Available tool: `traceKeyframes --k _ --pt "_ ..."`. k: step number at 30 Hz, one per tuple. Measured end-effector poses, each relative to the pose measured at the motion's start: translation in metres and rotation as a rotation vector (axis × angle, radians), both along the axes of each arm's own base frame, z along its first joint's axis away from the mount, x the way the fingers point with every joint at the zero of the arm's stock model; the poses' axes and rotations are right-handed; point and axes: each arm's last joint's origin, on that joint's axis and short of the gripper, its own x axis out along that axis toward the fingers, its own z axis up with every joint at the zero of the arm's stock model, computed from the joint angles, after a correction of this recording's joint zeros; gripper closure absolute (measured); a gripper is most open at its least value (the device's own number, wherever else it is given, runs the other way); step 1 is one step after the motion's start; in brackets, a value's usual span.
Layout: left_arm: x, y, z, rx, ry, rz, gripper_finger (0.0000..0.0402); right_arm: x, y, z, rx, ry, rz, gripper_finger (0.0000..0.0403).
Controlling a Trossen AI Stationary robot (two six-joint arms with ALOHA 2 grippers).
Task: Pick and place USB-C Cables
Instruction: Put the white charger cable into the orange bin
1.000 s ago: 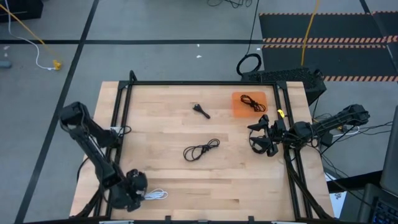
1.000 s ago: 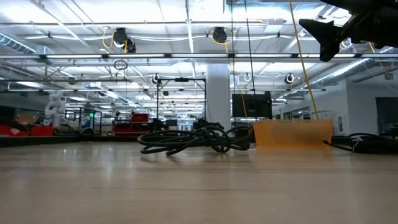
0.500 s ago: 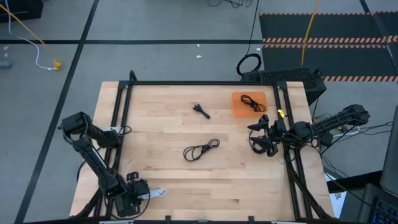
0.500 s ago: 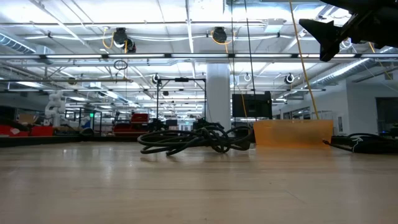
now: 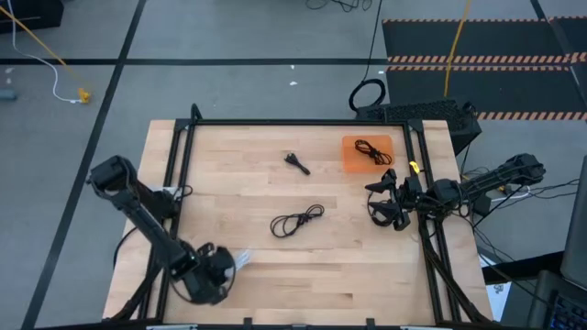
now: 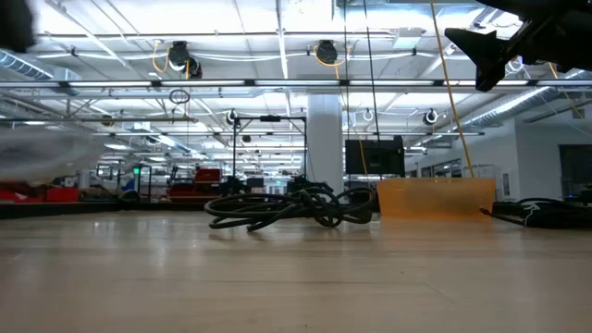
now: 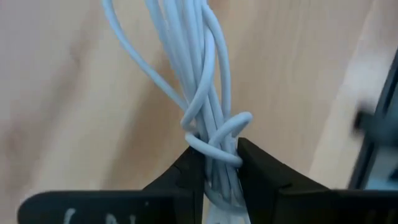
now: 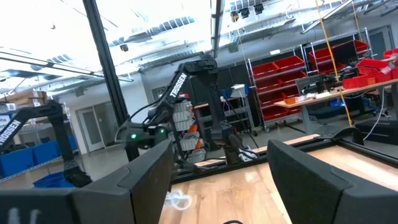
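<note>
The white cable (image 7: 208, 124) is pinched between the nearly closed fingers (image 7: 186, 177) of the left gripper (image 5: 223, 266), at the lower left of the high view. The right gripper (image 5: 381, 202), fingers spread and empty, is held at right, below the orange tray (image 5: 353, 160) where a black cable (image 5: 372, 151) lies.

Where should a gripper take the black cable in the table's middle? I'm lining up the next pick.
Grip the black cable across its bundled middle, coming straight down from above. It lies flat on the table as a long, loose coil running diagonally, strands closest together mid-length, so the jaws should close across that narrow width. The right gripper, open, looks nearer; the left gripper holds the white cable.
</note>
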Motion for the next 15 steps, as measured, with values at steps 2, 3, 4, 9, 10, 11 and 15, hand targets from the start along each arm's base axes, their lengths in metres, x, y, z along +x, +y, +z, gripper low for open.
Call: traceKeyframes --k 2,3,4,9,10,11,15 --pt "0.010 0.012 0.007 0.037 -0.063 0.027 0.0327 0.000 0.000 0.000 0.001 -0.001 0.000 0.0149" --pt "0.016 0.018 0.011 0.051 -0.090 0.044 0.0327 0.000 0.000 0.000 0.000 -0.001 0.000 0.0149" --pt "0.021 0.024 0.014 0.063 -0.113 0.062 0.0327 0.000 0.000 0.000 0.000 0.000 -0.001 0.0149" --pt "0.052 0.046 0.033 0.051 -0.301 0.053 0.0325 0.000 0.000 0.000 0.000 0.000 0.000 0.0149" --pt "0.060 0.049 0.037 0.040 -0.353 0.038 0.0327 0.000 0.000 0.000 0.000 -0.001 0.000 0.0149" --pt "0.066 0.051 0.041 0.031 -0.407 0.018 0.0327 0.000 0.000 0.000 0.000 0.000 -0.001 0.0149" --pt "0.088 0.059 0.060 0.017 -0.635 -0.062 0.0327 0.000 0.000 0.000 0.002 -0.002 -0.002 0.0149"
